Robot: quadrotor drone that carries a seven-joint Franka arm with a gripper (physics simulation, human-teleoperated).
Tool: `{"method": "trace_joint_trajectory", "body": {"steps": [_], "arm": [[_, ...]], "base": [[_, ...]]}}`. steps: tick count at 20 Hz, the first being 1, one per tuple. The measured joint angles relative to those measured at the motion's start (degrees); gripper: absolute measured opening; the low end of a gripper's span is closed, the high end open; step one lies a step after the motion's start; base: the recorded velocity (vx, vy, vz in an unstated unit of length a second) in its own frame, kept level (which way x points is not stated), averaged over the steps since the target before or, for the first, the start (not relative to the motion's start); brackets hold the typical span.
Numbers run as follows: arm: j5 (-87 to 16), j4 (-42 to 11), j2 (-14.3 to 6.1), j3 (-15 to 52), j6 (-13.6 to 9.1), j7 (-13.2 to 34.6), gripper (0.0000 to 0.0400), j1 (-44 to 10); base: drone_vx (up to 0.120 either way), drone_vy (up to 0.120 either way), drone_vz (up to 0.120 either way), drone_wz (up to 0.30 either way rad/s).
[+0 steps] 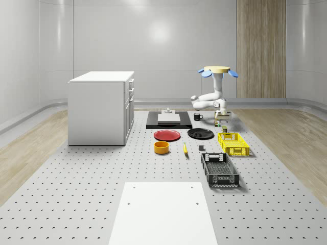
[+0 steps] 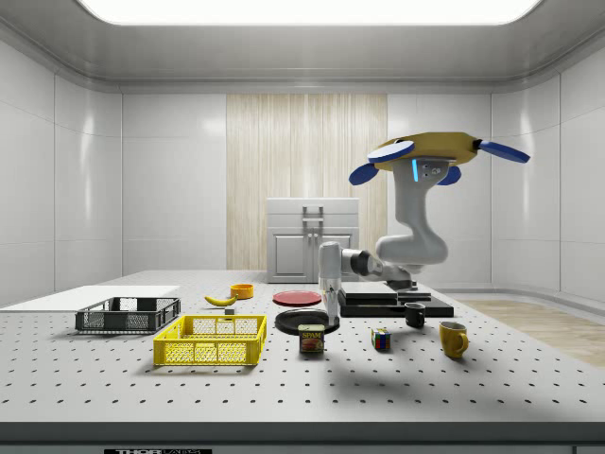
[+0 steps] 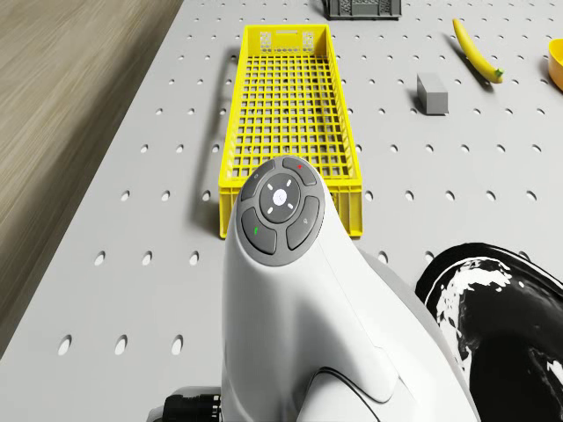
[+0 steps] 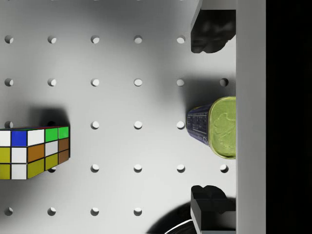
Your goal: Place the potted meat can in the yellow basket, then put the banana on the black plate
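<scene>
Pale-walled room w/ wood panel at the far side; grey perforated desk (image 1: 76, 184) carrying everything. Drone (image 2: 430, 156) hovering above the desk's far right part in the whole-scene view, arm bent down, tool (image 2: 331, 317) hanging just above and beside the potted meat can (image 2: 311, 339). Tool open: in wrist view both dark fingertips (image 4: 212, 31) spread wide, can (image 4: 217, 127) lying between them but not touched.

Can: small, rounded-corner tin, dark blue label on the side, yellow-green top in wrist view; side view gives a yellow-on-blue front label, standing upright on the desk. Sits just right of the yellow basket (image 2: 212, 340) in the side view, near the black plate (image 2: 301, 323).

Banana (image 3: 476, 51) on bare desk, well apart from plate; drone view has it right of the basket's far end, near a small grey block (image 3: 432, 93). Wrist view adds a colour cube (image 4: 33, 152) beside the can; side view adds yellow mug (image 2: 453, 339) further right.
</scene>
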Motion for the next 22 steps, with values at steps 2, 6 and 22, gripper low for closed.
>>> {"method": "trace_joint_trajectory", "body": {"steps": [2,6,22], "arm": [[0.24,0.03,-0.49,0.13,0.45,0.14,0.0400,-0.14],[0.71,0.09,-1.44,0.37,1.34,0.39,0.0400,-0.42],[-4.18,1.58,-5.86,-5.76,7.66,0.24,0.0400,-0.88]], "base": [[0.120,0.000,0.000,0.000],[0.120,-0.040,0.000,0.000],[0.032,0.000,0.000,0.000]]}}
